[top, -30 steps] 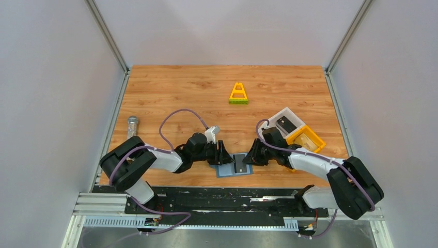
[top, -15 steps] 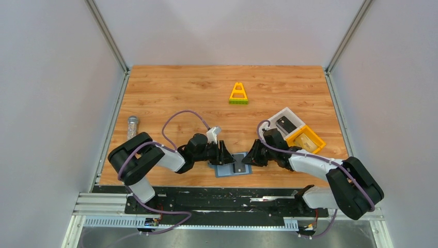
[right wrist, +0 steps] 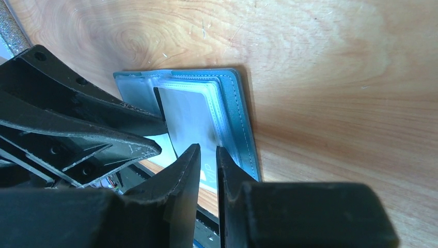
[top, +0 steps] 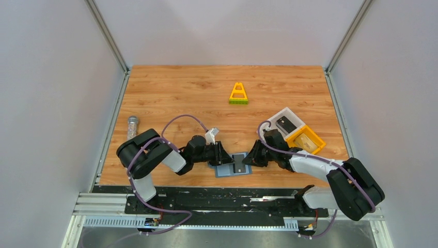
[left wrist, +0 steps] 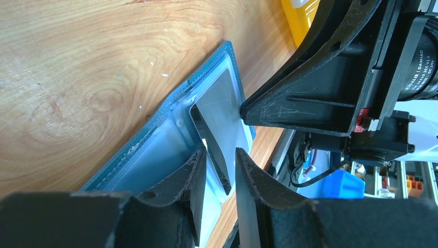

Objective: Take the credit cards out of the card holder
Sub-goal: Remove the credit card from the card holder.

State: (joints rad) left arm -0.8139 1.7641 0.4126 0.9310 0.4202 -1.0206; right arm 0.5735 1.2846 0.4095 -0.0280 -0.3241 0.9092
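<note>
- Now our left jaws close around the dark card (left wrist: 212, 144), ready to pull; whether they pinch it, we cannot tell.
- Right jaws, almost together, seem to steady the card holder (right wrist: 241, 124) at its 3 o'clock edge.

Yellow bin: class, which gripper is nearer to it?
Right. The right gripper is at the card holder on the side facing the yellow bin; the left gripper is on the holder's far side, farther away.

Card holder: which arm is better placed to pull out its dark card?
Left. The left gripper straddles the dark card in the card holder; the right gripper sits over its clear sleeves.
</note>
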